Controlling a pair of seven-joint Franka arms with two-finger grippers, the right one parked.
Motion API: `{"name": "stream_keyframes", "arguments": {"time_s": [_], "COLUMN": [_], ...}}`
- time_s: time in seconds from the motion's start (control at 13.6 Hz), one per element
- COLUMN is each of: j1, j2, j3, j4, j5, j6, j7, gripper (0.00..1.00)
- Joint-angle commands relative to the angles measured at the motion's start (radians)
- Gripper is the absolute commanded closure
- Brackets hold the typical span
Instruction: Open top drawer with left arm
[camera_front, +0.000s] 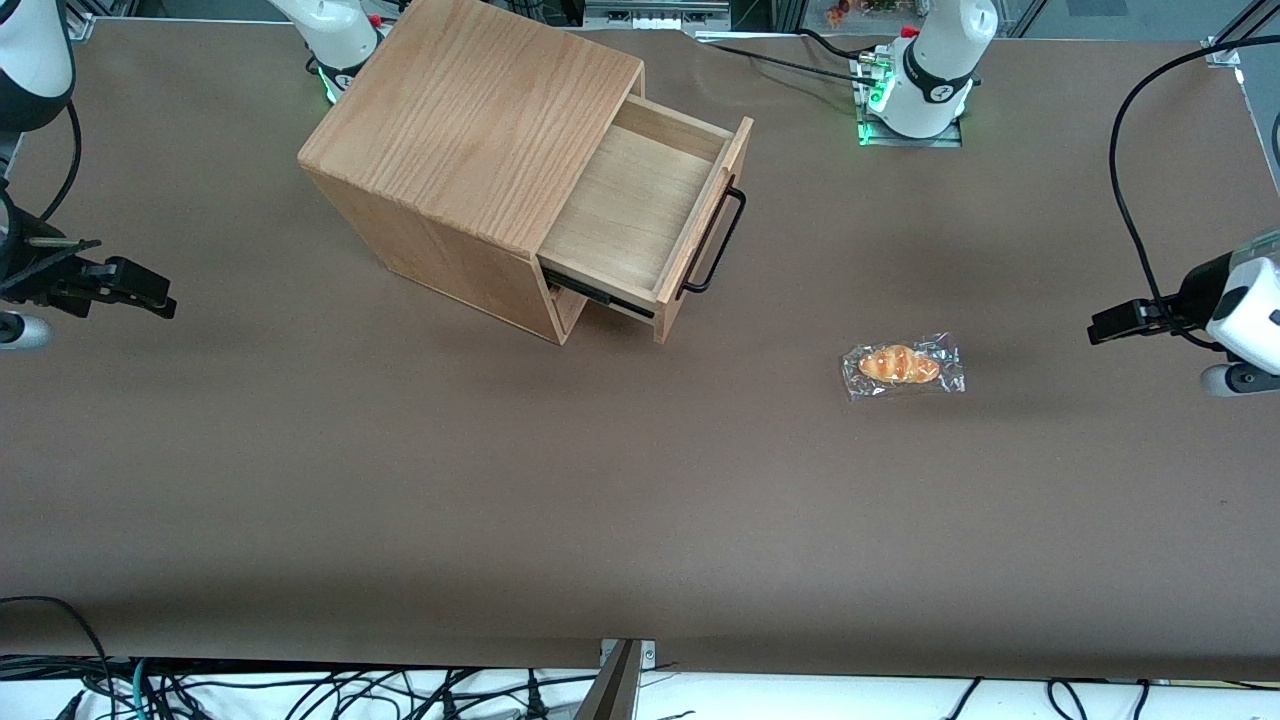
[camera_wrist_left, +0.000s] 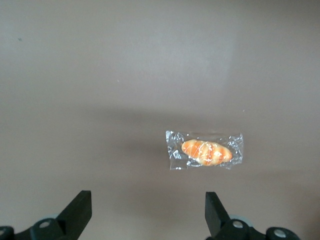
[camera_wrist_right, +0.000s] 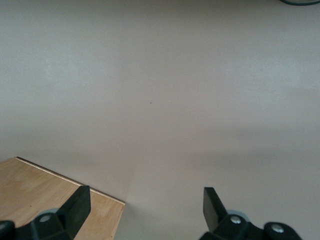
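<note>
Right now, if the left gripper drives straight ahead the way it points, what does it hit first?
Probably bare table. The left gripper, jaws open and holding nothing, looks down at the brown surface, with the wrapped bread roll just off its centre line. Depth is unclear, so the roll might be clipped. The top drawer is well clear.

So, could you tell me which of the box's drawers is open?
The top drawer, pulled out with its floor showing; left gripper hangs open, away from it.

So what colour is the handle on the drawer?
Black; the handle shows best in the front view. The pincer hangs open.
</note>
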Motion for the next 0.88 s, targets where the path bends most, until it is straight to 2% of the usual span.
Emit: {"name": "stream_keyframes", "arguments": {"time_s": [0.0,0.81], "j1": [-0.003,0.002], "j2": [0.0,-0.001], "j3": [0.0,-0.003], "j4": [0.043,0.031], "j5": [0.011,0.013], "j6": [-0.01,-0.021], "j7": [0.026,0.027], "gripper": [0.0,0.0]}}
